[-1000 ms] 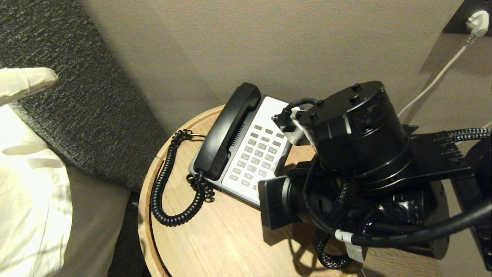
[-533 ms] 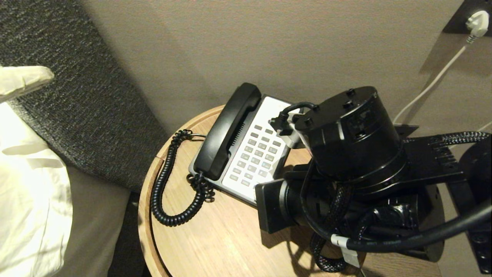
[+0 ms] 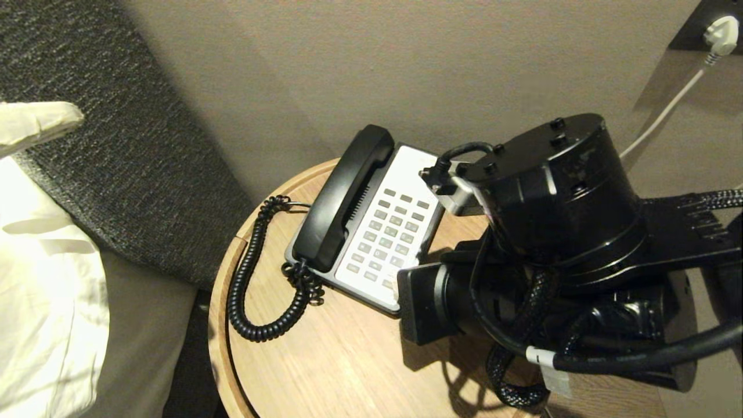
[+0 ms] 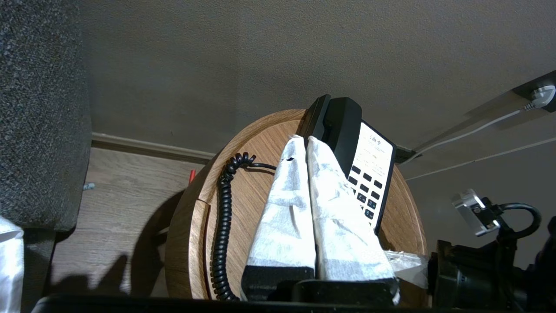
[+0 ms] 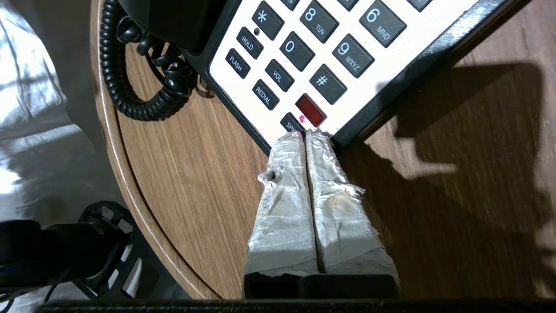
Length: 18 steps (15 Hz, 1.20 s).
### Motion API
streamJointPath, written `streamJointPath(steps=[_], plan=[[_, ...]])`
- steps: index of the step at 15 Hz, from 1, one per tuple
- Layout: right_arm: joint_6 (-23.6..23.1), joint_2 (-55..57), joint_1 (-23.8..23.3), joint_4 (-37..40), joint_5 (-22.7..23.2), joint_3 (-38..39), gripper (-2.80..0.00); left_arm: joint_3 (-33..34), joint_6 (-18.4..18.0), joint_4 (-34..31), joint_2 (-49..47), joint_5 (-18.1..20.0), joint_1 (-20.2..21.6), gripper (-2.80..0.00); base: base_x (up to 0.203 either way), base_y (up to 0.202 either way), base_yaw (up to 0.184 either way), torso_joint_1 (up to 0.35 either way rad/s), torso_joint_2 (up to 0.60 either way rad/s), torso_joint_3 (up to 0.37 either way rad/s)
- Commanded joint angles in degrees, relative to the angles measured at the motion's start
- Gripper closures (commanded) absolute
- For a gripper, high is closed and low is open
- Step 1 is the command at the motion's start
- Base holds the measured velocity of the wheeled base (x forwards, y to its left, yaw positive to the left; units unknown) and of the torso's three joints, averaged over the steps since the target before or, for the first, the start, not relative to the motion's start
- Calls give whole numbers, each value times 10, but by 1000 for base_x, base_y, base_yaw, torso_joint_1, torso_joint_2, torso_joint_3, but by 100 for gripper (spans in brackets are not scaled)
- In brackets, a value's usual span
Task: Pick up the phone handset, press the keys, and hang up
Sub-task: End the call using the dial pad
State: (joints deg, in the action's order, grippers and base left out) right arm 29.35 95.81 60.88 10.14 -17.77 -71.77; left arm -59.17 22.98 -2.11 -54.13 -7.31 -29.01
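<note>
The black phone handset (image 3: 342,197) lies in its cradle on the left side of the desk phone, and its coiled cord (image 3: 244,284) loops over the round wooden table (image 3: 325,360). Grey keys (image 3: 389,232) fill the white faceplate. My right arm (image 3: 551,191) hangs over the phone's right side and hides its own fingers in the head view. In the right wrist view the right gripper (image 5: 305,134) is shut, its white-wrapped tips at the faceplate's near corner beside a red key (image 5: 310,109). The left gripper (image 4: 304,139) is shut and empty, held back from the table and pointing toward the handset (image 4: 334,121).
The table stands against a beige wall. A grey upholstered panel (image 3: 116,145) and white bedding (image 3: 40,278) lie to the left. A white plug (image 3: 720,35) with its cable hangs on the wall at the right. Bare tabletop shows in front of the phone.
In the head view my right arm swung slightly left, then back to the right and a little higher. The phone, handset and cord have not moved.
</note>
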Motion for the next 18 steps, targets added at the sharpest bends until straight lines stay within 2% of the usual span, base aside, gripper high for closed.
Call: streamJointPath(steps=[1,18], plan=[[2,-4,-1,0,-1,-1,0,-4,0,0,-5,-1,0,0,0,0,0,0,0,0],[4,16,-8,-2,-4,1,0,-2,1,1,2,0,0,0,0,0,0,0,0,0]])
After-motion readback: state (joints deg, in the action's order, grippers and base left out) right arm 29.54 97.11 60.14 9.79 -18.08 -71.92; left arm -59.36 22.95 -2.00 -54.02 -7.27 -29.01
